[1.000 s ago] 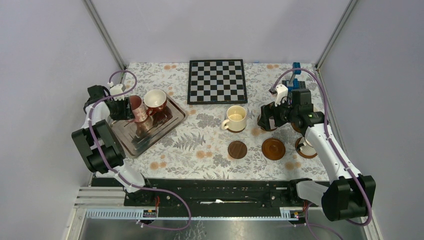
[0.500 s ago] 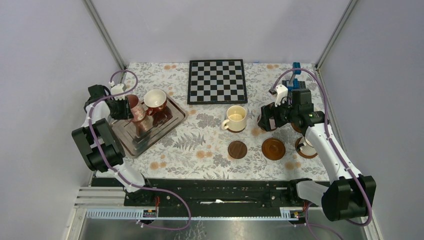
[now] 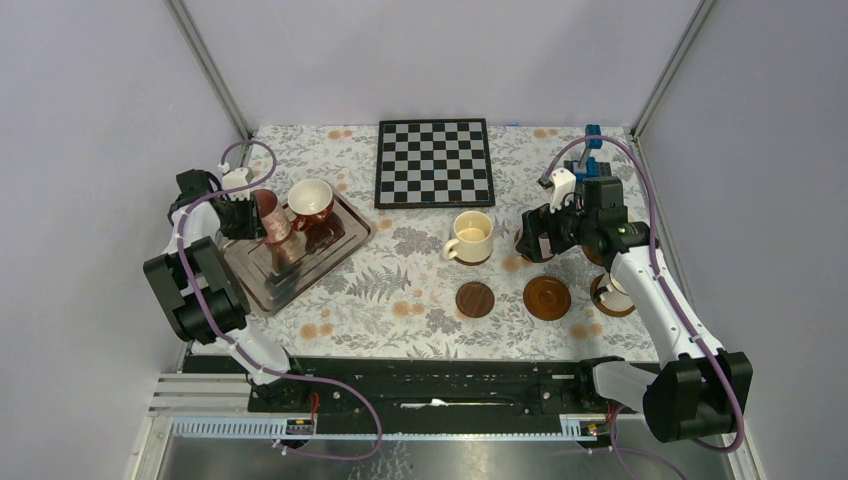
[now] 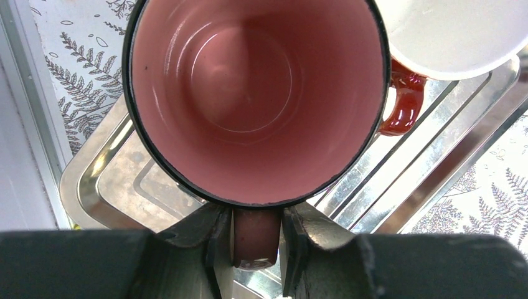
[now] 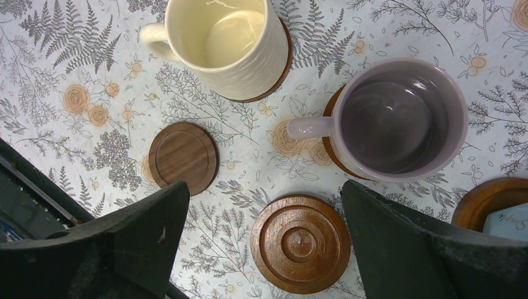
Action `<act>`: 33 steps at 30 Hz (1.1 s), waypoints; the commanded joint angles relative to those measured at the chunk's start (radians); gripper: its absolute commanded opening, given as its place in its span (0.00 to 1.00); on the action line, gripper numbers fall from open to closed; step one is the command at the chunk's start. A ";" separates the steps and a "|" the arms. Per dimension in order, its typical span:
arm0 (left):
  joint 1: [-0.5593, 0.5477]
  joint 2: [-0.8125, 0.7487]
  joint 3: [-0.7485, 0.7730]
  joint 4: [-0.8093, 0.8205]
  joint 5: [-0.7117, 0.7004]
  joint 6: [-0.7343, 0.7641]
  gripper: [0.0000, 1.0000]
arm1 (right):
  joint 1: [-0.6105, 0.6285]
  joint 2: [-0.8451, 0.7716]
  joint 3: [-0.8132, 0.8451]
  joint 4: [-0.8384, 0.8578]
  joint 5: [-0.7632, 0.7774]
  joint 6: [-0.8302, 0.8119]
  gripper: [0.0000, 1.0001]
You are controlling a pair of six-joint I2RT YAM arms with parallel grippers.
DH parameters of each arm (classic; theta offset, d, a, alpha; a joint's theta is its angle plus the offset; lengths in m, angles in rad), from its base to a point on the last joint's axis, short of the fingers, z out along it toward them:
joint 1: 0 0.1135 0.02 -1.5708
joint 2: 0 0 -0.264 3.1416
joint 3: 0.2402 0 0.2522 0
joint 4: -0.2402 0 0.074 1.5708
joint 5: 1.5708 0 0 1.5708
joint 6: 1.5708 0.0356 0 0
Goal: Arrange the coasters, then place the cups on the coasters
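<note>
My left gripper (image 4: 255, 224) is shut on the handle of the pink cup (image 4: 255, 93), which is over the metal tray (image 4: 99, 199); I look straight into the cup. A dark red cup (image 3: 311, 200) with a cream inside stands beside it on the tray. A cream cup (image 5: 218, 40) and a lilac cup (image 5: 398, 118) each sit on a coaster. My right gripper (image 5: 264, 193) hangs open above a bare ringed coaster (image 5: 301, 243), with a smaller dark coaster (image 5: 182, 157) to its left. Another coaster (image 5: 489, 199) shows at the right edge.
A checkerboard (image 3: 434, 162) lies at the back of the flowered table. The tray (image 3: 300, 265) sits at the left, close to the side wall. My right arm partly hides a coaster with a cup (image 3: 612, 295) near the right wall.
My left jaws have closed in on the pink cup's handle, and the cup has shifted slightly on the tray. The right arm has barely moved.
</note>
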 commanded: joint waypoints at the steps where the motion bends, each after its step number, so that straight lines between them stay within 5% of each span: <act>1: 0.004 -0.029 0.021 0.036 -0.007 -0.026 0.00 | 0.006 -0.024 0.039 -0.011 -0.008 -0.012 1.00; 26: 0.003 -0.329 -0.060 0.168 0.157 -0.104 0.00 | 0.007 -0.029 0.032 0.001 -0.007 0.003 1.00; 33: -0.127 -0.412 0.054 0.136 0.186 -0.207 0.00 | 0.006 0.009 0.101 -0.002 -0.010 0.097 1.00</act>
